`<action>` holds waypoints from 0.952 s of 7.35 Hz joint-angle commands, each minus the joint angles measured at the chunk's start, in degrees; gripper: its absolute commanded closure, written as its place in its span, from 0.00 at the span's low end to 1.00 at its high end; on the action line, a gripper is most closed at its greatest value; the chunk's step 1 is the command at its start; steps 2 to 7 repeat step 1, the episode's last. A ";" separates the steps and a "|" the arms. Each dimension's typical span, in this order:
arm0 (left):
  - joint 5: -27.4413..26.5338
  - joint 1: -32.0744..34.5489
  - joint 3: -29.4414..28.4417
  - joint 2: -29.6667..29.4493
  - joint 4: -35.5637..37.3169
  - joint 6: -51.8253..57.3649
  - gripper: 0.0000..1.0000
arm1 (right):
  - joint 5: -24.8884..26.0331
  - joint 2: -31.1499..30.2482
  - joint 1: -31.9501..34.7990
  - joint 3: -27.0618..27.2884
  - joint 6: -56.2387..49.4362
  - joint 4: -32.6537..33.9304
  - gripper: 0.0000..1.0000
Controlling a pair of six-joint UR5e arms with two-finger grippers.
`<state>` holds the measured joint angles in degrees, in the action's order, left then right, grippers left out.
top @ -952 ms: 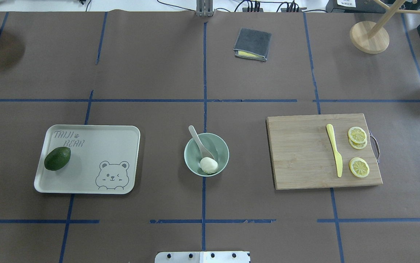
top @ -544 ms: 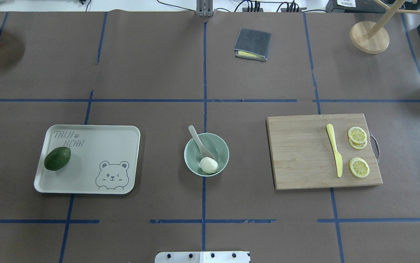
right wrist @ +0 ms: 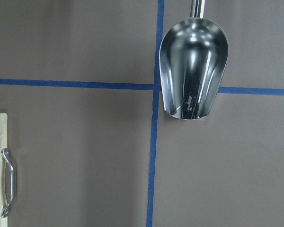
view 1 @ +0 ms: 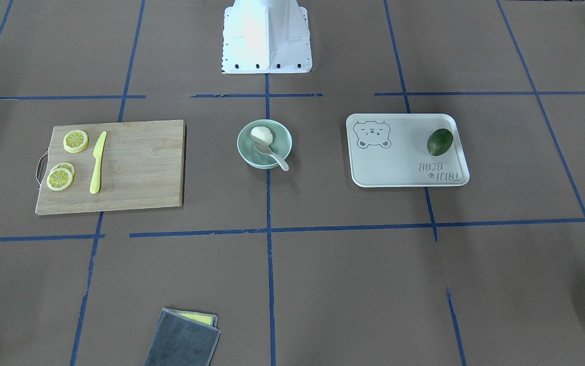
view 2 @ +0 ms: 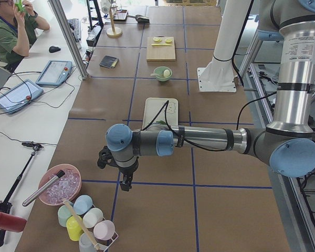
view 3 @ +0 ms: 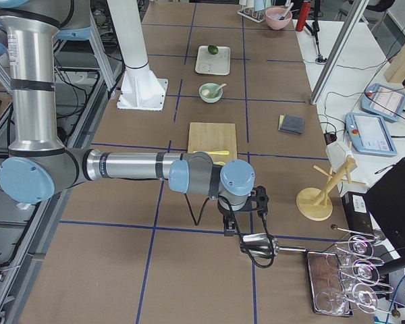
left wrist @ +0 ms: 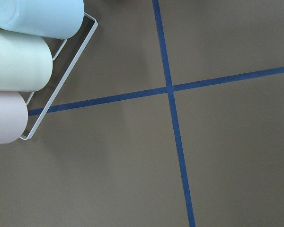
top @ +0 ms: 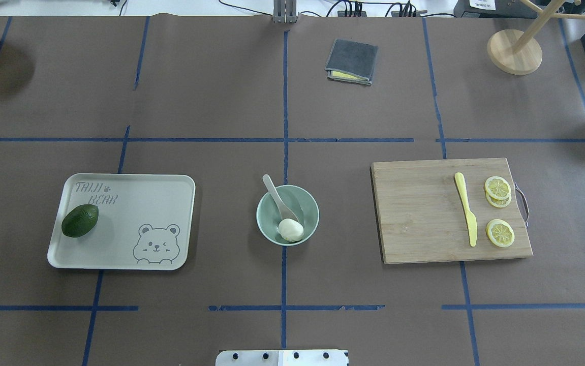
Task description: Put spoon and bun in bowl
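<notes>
The pale mint-green bowl [top: 310, 203] stands at the table's middle; it also shows in the front-facing view [view 1: 284, 140]. The white bun [top: 290, 230] lies inside it at the near side. The whitish spoon [top: 274, 192] rests in the bowl with its scoop beside the bun and its handle sticking out over the far-left rim. My left gripper [view 2: 125, 181] hangs over the table's far left end, and my right gripper [view 3: 228, 220] over the far right end. Both are far from the bowl and show only in the side views, and both are open.
A white bear-print tray [top: 134, 203] with an avocado [top: 80, 220] lies left of the bowl. A wooden cutting board [top: 419, 213] with a yellow knife [top: 466, 209] and lemon slices [top: 500, 233] lies right. A grey cloth [top: 351, 61], wooden stand [top: 514, 51] and metal scoop [right wrist: 194, 71] sit farther off.
</notes>
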<state>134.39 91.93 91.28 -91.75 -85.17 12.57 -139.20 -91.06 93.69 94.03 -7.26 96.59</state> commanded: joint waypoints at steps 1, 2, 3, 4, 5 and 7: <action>0.00 0.00 0.03 -0.09 0.00 0.00 0.00 | 0.07 0.09 0.00 -0.16 -0.03 0.00 0.00; 0.00 0.00 0.03 -0.09 0.00 0.00 0.00 | 0.07 0.09 0.00 -0.16 -0.03 0.00 0.00; 0.00 0.00 0.03 -0.09 0.00 0.00 0.00 | 0.07 0.09 0.00 -0.16 -0.03 0.00 0.00; 0.00 0.00 0.03 -0.09 0.00 0.00 0.00 | 0.07 0.09 0.00 -0.16 -0.03 0.00 0.00; 0.00 0.00 0.03 -0.09 0.00 0.00 0.00 | 0.07 0.09 0.00 -0.16 -0.03 0.00 0.00; 0.00 0.00 0.03 -0.09 0.00 0.00 0.00 | 0.07 0.09 0.00 -0.16 -0.03 0.00 0.00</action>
